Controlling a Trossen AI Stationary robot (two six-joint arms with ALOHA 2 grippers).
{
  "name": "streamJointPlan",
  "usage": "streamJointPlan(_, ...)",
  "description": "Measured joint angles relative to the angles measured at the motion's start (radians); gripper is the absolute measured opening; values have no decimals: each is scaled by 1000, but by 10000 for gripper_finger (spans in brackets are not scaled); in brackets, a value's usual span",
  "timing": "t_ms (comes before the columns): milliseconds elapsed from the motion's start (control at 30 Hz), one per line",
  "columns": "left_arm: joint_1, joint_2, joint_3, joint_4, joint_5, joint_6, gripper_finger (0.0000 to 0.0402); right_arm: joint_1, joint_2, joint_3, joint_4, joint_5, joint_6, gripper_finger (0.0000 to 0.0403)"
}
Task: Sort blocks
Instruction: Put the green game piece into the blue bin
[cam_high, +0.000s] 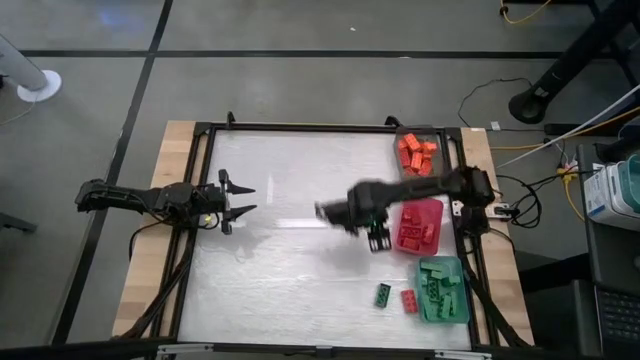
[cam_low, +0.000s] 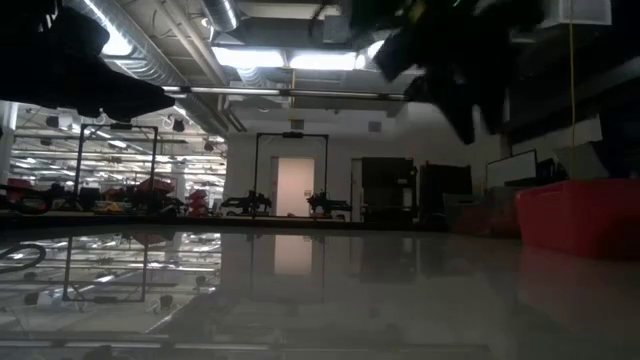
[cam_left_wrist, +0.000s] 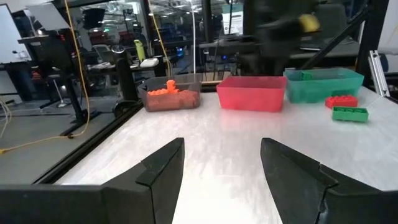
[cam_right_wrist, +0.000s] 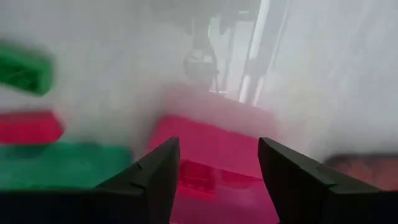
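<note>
Dark fingers of our right claw framed the view, parted wide and holding nothing, beside the pink tray's near edge. Our left claw waited open at the desk's left side. Two blocks were unsorted: a green block and a red block near it, just beside the teal tray. Because they sat close together, we judged a grab might nudge both or lift the wrong one.

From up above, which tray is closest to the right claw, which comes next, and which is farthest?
From the right claw:
1. Pink tray, right beside it.
2. Teal tray, toward the table's near corner.
3. Grey tray, at the far corner, only slightly farther.
</note>
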Motion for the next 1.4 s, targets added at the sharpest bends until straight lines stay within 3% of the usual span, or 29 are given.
streamJointPlan(200, 0, 0, 0, 0, -2, -6, 200, 222, 0, 0, 12, 0, 28, 218)
streamJointPlan(433, 0, 0, 0, 1, -2, -7, 200, 418, 0, 0, 137, 7, 175, 218)
streamJointPlan(667, 0, 0, 0, 1, -2, -7, 200, 568, 0, 0, 276, 117, 93, 218)
streamJointPlan(967, 0, 0, 0, 2, -2, -7, 200, 647, 1, -94, 439, 118, 84, 218)
streamJointPlan(1400, 0, 0, 0, 2, -2, -7, 200, 645, 3, -264, 534, 160, 65, 217)
